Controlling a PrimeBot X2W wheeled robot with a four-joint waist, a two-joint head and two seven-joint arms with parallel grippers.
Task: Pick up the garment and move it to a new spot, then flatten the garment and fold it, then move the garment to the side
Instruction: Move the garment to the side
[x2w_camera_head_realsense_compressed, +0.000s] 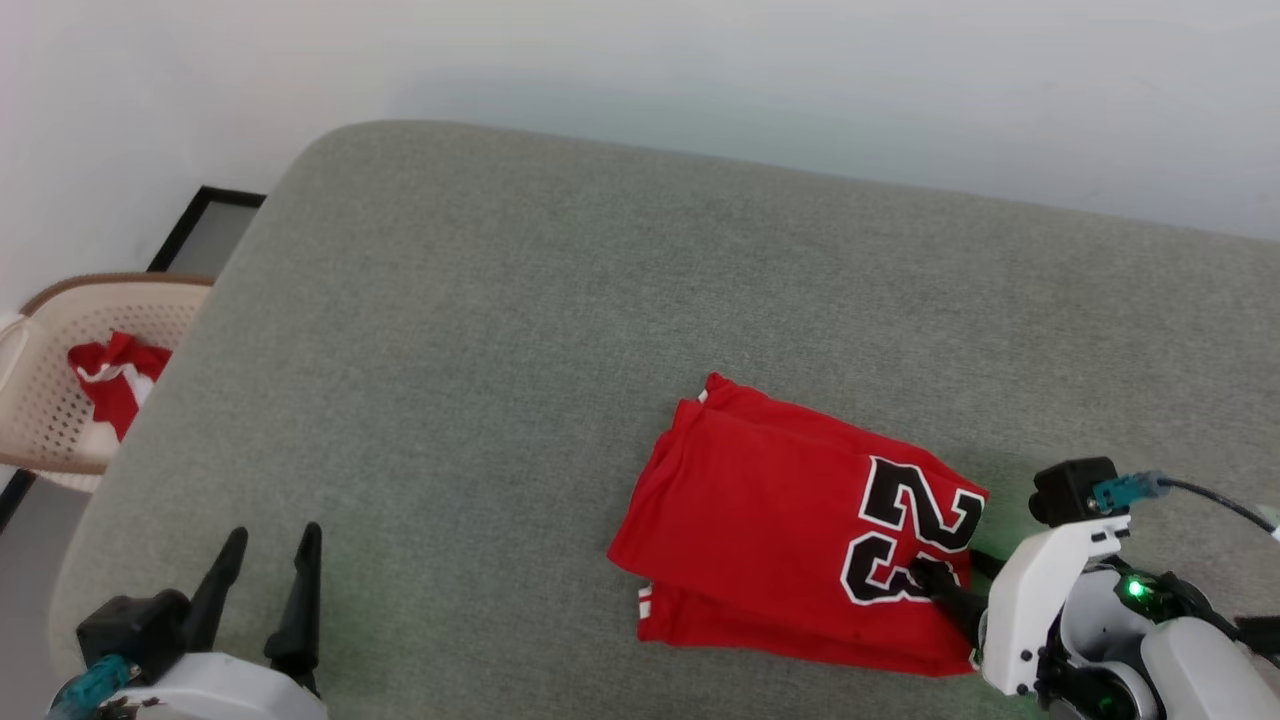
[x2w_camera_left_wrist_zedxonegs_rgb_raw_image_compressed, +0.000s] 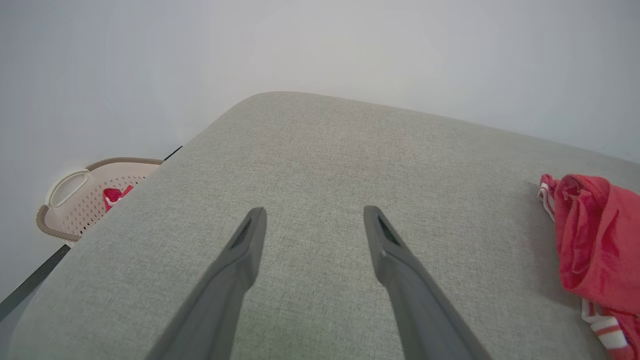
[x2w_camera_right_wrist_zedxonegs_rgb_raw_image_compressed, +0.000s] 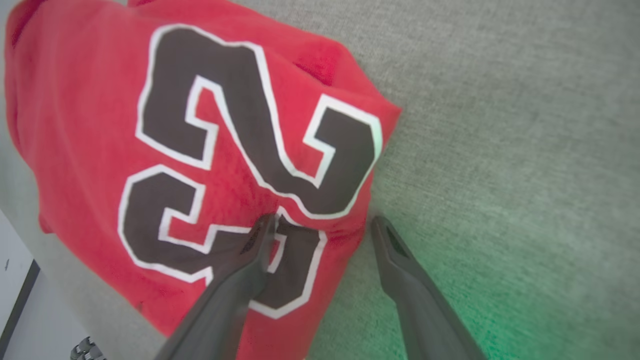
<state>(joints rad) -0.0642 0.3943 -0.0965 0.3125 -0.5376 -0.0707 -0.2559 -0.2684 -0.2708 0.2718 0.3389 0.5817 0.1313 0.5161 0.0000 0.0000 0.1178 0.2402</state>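
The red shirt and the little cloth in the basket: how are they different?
The garment lies folded on the cushion; the small cloth sits crumpled in the basket. The garment looks bigger than the small cloth. The garment shows a 23; the small cloth shows none. Both are red and white.

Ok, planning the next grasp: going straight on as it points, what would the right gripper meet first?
Probably the red number-23 jersey: the right gripper straddles its edge, one finger over the print; height unclear.

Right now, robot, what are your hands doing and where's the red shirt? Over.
Left gripper open, above bare cushion. Right gripper open, straddling edge of garment at the 23. It lies folded. Basket off left, out of the way.
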